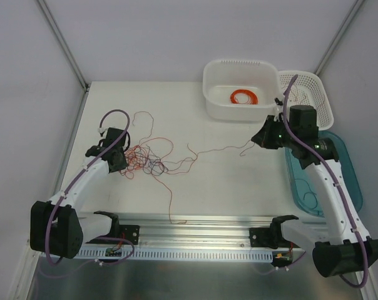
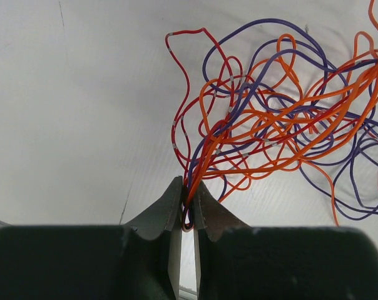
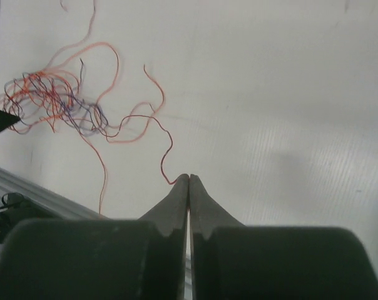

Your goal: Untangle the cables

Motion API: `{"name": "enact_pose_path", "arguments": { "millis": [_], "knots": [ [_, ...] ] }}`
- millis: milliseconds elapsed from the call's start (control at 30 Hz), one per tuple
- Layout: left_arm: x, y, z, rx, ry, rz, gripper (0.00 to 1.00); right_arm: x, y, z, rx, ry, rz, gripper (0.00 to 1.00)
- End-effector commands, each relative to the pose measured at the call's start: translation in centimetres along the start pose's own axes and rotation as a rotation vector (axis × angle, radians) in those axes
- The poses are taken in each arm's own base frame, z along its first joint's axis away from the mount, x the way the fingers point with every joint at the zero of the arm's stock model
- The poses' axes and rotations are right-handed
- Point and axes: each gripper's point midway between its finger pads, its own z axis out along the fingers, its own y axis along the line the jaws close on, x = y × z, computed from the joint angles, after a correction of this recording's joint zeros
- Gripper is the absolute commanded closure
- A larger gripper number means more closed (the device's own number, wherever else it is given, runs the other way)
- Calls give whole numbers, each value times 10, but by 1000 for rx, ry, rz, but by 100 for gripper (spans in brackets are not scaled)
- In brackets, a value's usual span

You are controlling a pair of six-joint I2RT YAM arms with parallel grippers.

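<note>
The cables (image 1: 148,159) are thin red, orange and purple wires in a scribbly knot on the white table, left of centre. My left gripper (image 1: 122,164) sits at the knot's left edge. In the left wrist view it (image 2: 189,185) is shut on a bundle of red, orange and purple strands, and the cables (image 2: 283,125) fan out beyond the tips. One long red strand (image 1: 214,150) runs right from the knot to my right gripper (image 1: 256,141). In the right wrist view that gripper (image 3: 189,177) is shut on the red strand's (image 3: 168,147) end, with the knot (image 3: 51,100) far off at upper left.
A white tub (image 1: 239,64) at the back holds a neat orange ring coil (image 1: 244,97). A white basket (image 1: 305,75) stands to its right. A teal tray (image 1: 352,187) lies under the right arm. An aluminium rail (image 1: 195,228) runs along the near edge.
</note>
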Motion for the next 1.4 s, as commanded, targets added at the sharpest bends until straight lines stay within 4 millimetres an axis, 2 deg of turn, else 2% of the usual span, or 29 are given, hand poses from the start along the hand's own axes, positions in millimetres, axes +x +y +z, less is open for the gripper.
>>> {"name": "enact_pose_path", "arguments": {
  "millis": [0,33,100,133,233,267,333,367,433,467,533,567,733,900,1000,1133,1167,1267,1300,1333,1367],
  "knots": [
    [2,6,2,-32,9,-43,94,-62,18,-68,61,-224,-153,99],
    [2,7,3,-37,16,-53,95,-88,27,-96,84,-315,-212,99],
    [-4,7,6,-36,28,-87,96,-105,29,-126,134,-386,-243,99],
    [-6,7,8,-38,36,-93,96,-121,39,-152,141,-463,-276,99],
    [-21,8,13,-47,47,-122,97,-142,52,-199,163,-603,-318,99],
    [-32,6,12,-37,36,-135,97,-146,57,-208,159,-635,-329,99],
    [-38,10,22,-61,62,-150,97,-150,64,-226,152,-692,-341,99],
    [-48,8,23,-56,55,-162,98,-155,70,-235,137,-734,-349,99],
    [-50,8,36,-72,95,-168,98,-157,78,-244,109,-776,-355,99],
    [-58,10,38,-76,89,-182,99,-159,82,-251,92,-804,-354,99],
    [-56,7,50,-86,128,-179,99,-160,88,-256,71,-821,-363,99],
    [-63,15,53,-97,126,-213,99,-161,92,-263,59,-840,-364,99],
    [-70,25,68,-120,153,-257,99,-168,107,-312,56,-989,-404,99],
    [-82,39,76,-135,157,-313,92,-174,111,-355,90,-1142,-403,99],
    [-90,33,74,-92,149,-328,91,-174,117,-353,57,-1150,-420,99],
    [-85,12,68,25,175,-339,92,-169,118,-304,-25,-1006,-404,99],
    [-85,5,63,73,176,-341,91,-166,111,-281,-30,-946,-382,99],
    [-75,-5,52,136,175,-318,85,-157,101,-252,-31,-866,-358,99],
    [-73,-13,47,187,178,-314,83,-156,99,-247,-27,-852,-352,99],
    [-63,-15,46,198,194,-305,80,-154,98,-245,-26,-844,-350,99],
    [-64,-17,36,228,171,-301,77,-152,96,-241,-24,-830,-350,99]
  ]
}}
